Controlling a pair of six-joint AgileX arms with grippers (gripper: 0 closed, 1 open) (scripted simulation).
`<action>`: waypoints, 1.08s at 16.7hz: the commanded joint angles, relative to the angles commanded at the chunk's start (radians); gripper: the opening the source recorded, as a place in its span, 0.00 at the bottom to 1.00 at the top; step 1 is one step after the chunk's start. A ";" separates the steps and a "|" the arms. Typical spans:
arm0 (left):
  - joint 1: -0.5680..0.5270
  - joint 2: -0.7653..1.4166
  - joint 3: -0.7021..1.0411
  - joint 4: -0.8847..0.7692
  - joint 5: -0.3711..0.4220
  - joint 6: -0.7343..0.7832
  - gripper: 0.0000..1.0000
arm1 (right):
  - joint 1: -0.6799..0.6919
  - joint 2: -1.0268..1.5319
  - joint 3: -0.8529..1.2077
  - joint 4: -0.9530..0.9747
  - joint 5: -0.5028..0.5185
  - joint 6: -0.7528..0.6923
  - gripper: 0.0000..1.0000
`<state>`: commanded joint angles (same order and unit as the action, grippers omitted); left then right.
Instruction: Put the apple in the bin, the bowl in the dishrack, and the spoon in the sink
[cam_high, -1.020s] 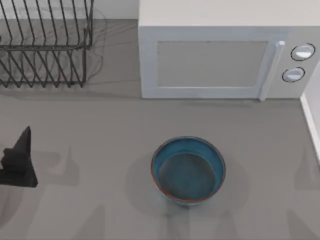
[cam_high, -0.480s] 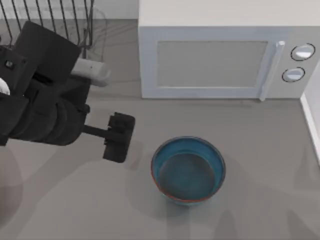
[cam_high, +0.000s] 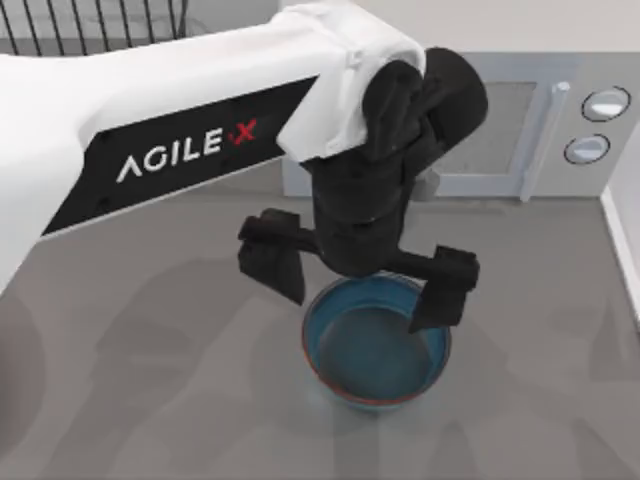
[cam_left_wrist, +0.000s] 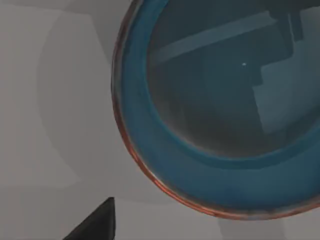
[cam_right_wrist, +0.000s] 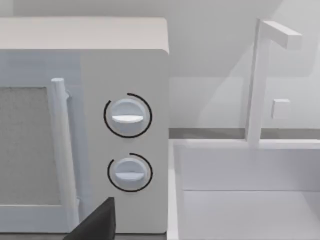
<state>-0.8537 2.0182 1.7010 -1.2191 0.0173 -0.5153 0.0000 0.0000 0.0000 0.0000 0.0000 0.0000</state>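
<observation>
The teal-blue bowl (cam_high: 375, 345) with its reddish-brown rim stands upright on the grey counter, in front of the microwave. My left gripper (cam_high: 358, 278) hangs open right over the bowl's far rim, one finger (cam_high: 272, 262) outside to the left and the other (cam_high: 445, 290) over the right rim. The left wrist view looks down into the bowl (cam_left_wrist: 200, 155), with one fingertip (cam_left_wrist: 97, 222) beside it. The black wire dishrack (cam_high: 90, 20) peeks out at the back left behind my arm. The sink (cam_right_wrist: 250, 205) lies right of the microwave. The apple, spoon and bin are out of view.
A white microwave (cam_high: 560, 130) stands at the back, close behind the left wrist. A white faucet (cam_right_wrist: 257, 85) rises at the sink's back. A dark part of my right gripper (cam_right_wrist: 97, 224) shows facing the microwave (cam_right_wrist: 125, 125). Bare counter lies left and right of the bowl.
My left arm swung from the table's left side across to above the bowl, its gripper open. The bowl has not moved.
</observation>
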 joint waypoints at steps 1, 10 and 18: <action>-0.022 0.066 0.088 -0.050 0.001 -0.042 1.00 | 0.000 0.000 0.000 0.000 0.000 0.000 1.00; -0.108 0.423 0.691 -0.331 -0.008 -0.367 1.00 | 0.000 0.000 0.000 0.000 0.000 0.000 1.00; -0.108 0.446 0.769 -0.357 -0.011 -0.414 1.00 | 0.000 0.000 0.000 0.000 0.000 0.000 1.00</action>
<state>-0.9619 2.4646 2.4701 -1.5761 0.0061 -0.9295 0.0000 0.0000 0.0000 0.0000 0.0000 0.0000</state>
